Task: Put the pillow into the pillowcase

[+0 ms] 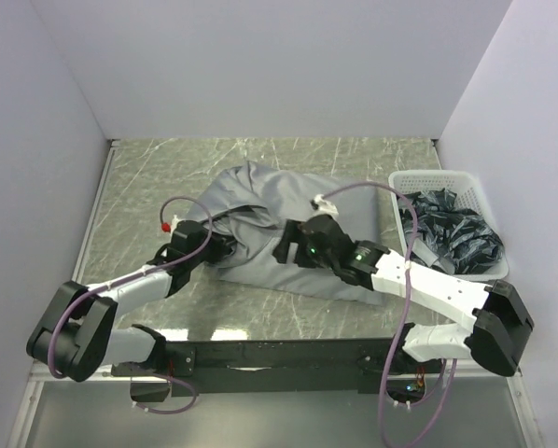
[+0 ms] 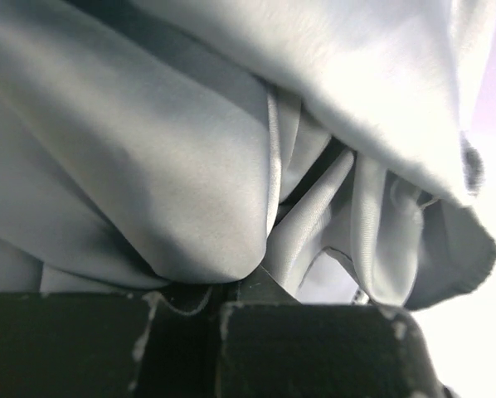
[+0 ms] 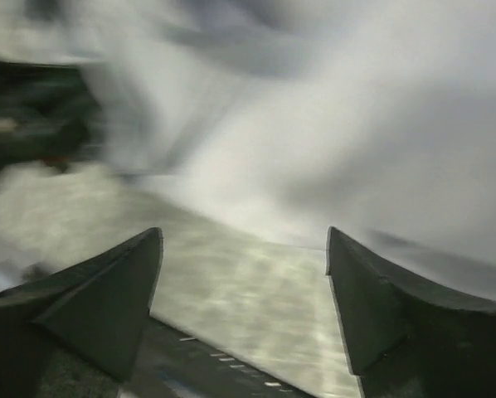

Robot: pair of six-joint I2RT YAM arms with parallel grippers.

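The grey pillowcase (image 1: 288, 210) lies crumpled in the middle of the table. The pillow does not show in any view. My left gripper (image 1: 223, 247) is at the pillowcase's left edge, and folds run toward it. In the left wrist view the left gripper (image 2: 219, 300) has its jaws together, with grey pillowcase fabric (image 2: 148, 166) bunched right at them. My right gripper (image 1: 284, 248) hovers over the pillowcase's near edge. In the blurred right wrist view the right gripper (image 3: 244, 240) is open and empty, with table below and the pillowcase (image 3: 356, 124) ahead.
A white plastic basket (image 1: 438, 177) with dark crumpled material stands at the right, close to my right arm. Pale walls enclose the marbled table (image 1: 148, 187) on three sides. A black rail runs along the near edge (image 1: 279, 355).
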